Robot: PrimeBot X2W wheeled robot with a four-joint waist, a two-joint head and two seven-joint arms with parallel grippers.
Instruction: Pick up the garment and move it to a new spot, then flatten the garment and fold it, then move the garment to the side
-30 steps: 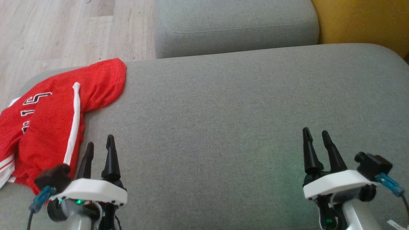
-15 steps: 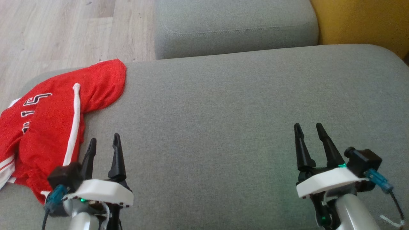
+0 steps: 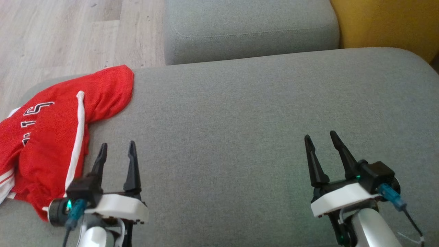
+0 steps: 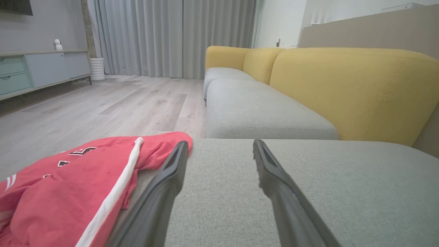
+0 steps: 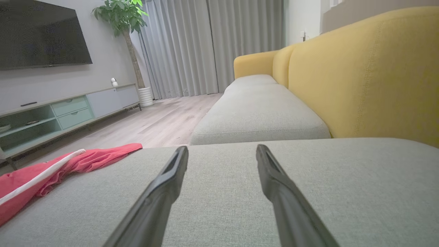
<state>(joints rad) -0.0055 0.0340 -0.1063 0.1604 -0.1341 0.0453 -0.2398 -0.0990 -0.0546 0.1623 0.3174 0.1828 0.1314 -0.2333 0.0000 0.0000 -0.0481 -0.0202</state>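
A red garment (image 3: 55, 137) with white stripes and black-and-white lettering lies crumpled at the left end of the grey cushion (image 3: 240, 120), partly hanging over its edge. It also lies at the lower left of the left wrist view (image 4: 75, 181) and at the left of the right wrist view (image 5: 48, 171). My left gripper (image 3: 116, 148) hovers open just right of the garment, nothing between its fingers. My right gripper (image 3: 319, 138) stands open over bare cushion at the lower right.
A second grey seat cushion (image 3: 250, 27) lies beyond the near one, with a yellow sofa back (image 3: 387, 24) at the right. Wooden floor (image 3: 61, 34) runs along the left. A TV cabinet (image 5: 51, 113) and a potted plant (image 5: 127, 20) stand across the room.
Both grippers have shifted inward, the left one to the right and the right one to the left, staying open. The garment has not moved.
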